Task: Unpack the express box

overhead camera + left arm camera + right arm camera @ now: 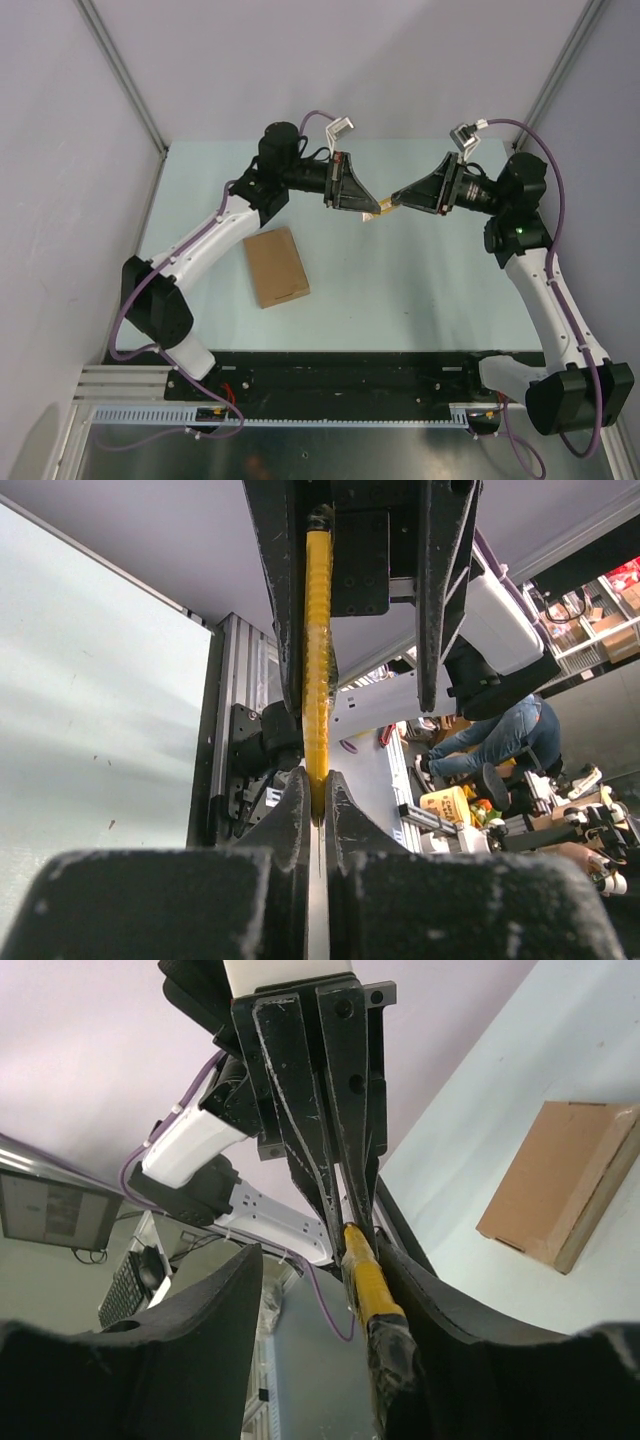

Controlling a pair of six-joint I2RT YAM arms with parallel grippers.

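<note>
Walls (330, 60): plain pale grey | corner posts (125, 80): bare metal | table (400, 290): pale green top (soft, even light)

express box (276, 266) on table (420, 290), left and before the knife (378, 209).

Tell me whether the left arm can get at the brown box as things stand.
Likely yes for reach: the express box lies uncovered on the left side. But the left end effector is shut on the yellow knife.
</note>
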